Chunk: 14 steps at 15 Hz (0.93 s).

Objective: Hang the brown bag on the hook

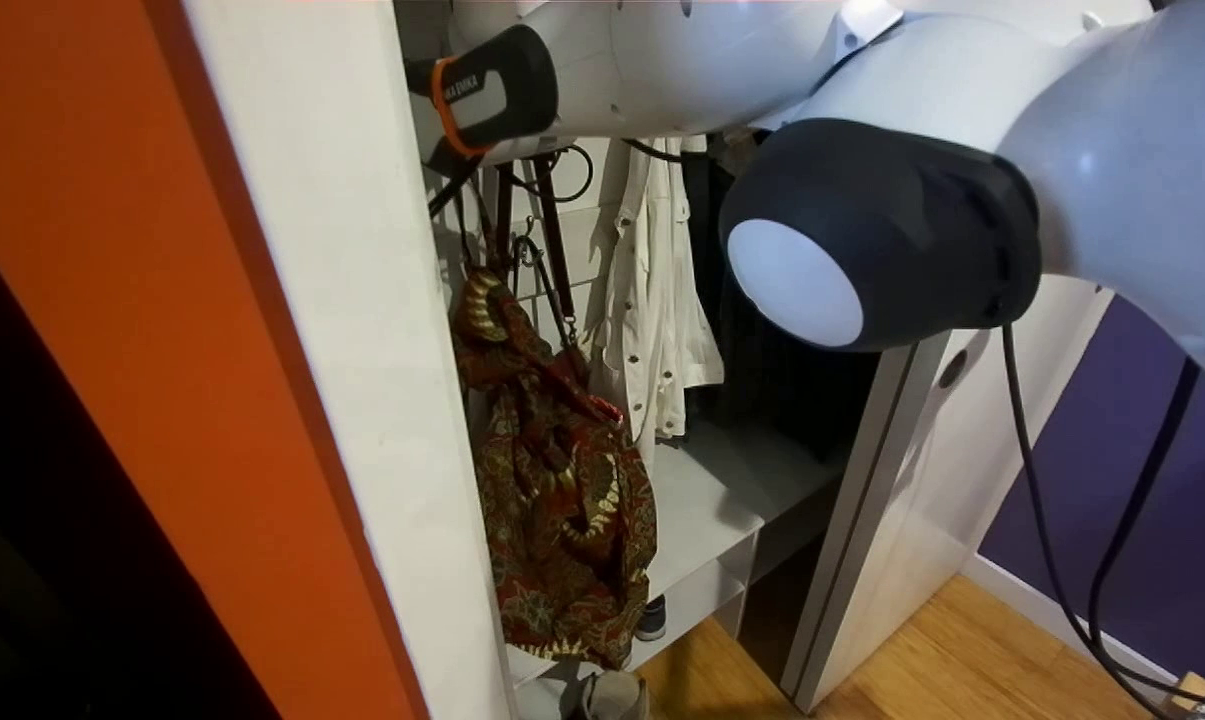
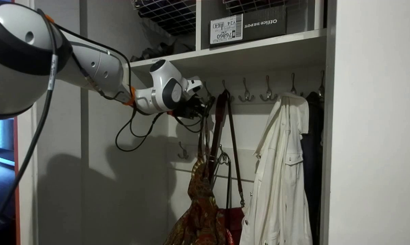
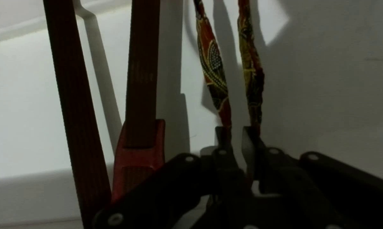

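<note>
The patterned brown bag [image 2: 199, 217] is suspended below the upper hook [image 2: 207, 89] nearest the jaws, long axis near vertical, its straps [image 3: 212, 58] led up to them. The jaws are narrowly parted near that hook; clamping cannot be confirmed. Clearance is judged tight: red shoulder strap [image 2: 220, 110] beside the hook, shelf [image 2: 259, 58] above.

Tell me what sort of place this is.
Probably a coat closet or entryway nook, though whether in a home or an office I can't tell. A row of hooks runs across the back, a white garment hangs there, and what looks like a shoe sits below.
</note>
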### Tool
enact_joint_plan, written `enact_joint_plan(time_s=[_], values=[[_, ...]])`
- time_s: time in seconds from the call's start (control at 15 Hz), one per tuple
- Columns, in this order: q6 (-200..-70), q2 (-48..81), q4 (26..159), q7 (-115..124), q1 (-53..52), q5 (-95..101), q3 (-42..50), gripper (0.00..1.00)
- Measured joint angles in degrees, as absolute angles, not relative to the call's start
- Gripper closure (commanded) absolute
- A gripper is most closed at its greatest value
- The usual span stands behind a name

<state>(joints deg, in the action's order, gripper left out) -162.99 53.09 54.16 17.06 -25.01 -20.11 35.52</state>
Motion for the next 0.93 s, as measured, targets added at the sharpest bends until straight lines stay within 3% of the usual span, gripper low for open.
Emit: enact_joint_plan(time_s=[0.07,0.6,0.93], values=[[-163.01,53.09,54.31,17.06,-25.06,-20.11,35.51,0.56],[-165.84,51.64,54.55,31.0,-20.29,-12.63,26.8,0.56],[-168.13,51.54,56.36,44.13,-22.04,-14.68,32.07,0.56]])
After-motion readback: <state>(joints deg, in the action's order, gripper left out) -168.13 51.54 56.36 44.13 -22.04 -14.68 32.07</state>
